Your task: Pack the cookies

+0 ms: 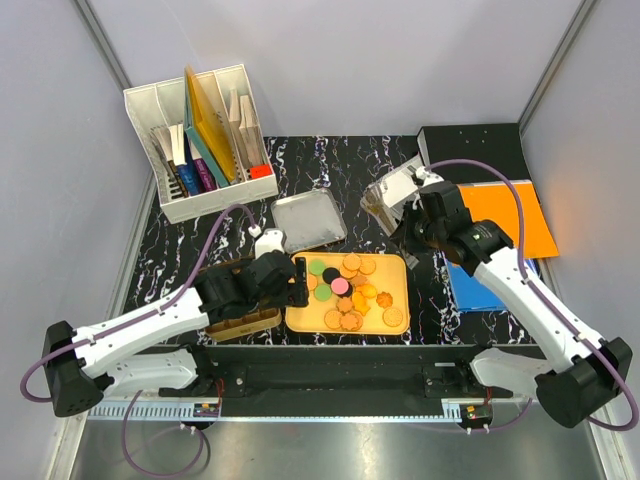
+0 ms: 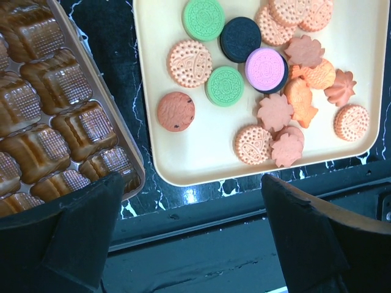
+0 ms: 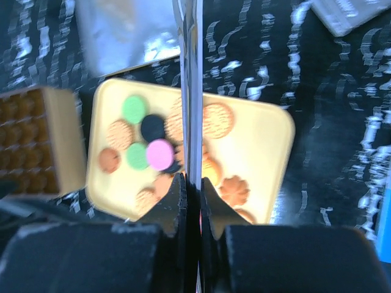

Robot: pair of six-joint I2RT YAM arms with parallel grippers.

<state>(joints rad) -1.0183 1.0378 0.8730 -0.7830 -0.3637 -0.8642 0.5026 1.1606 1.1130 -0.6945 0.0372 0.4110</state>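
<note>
Cookies [image 2: 263,67] all sit loose on the yellow tray [image 2: 183,165], centre-front of the marbled black table [image 1: 380,160]. Mostly tan and orange rounds, with some flower and fish-like shapes; two green ones [image 2: 203,18], and one dark one [image 2: 240,38] lie flat beside the cluster, and a pink one [image 2: 265,68] is stacked on another dark one. One brown speckled round [image 2: 176,111] lies apart near the tray's left side. Left gripper [image 2: 190,183] hangs over the tray's near left corner with its fingers [image 2: 91,232] spread wide and nothing between them. Brown moulded insert [image 2: 55,116] lies just beside the tray on the left, its pockets looking empty. Right gripper [image 3: 190,183] is raised behind the tray's far right corner, jaws pressed together on a thin shiny bag [image 1: 388,195]; the right wrist view sees the bag edge-on as a narrow vertical strip. Silver lid [image 1: 308,220] lies flat behind the tray. White organiser [image 1: 200,140] with books and papers stands far left. Orange folder [image 1: 510,215] and blue folder [image 1: 480,285] lie on the right.
</note>
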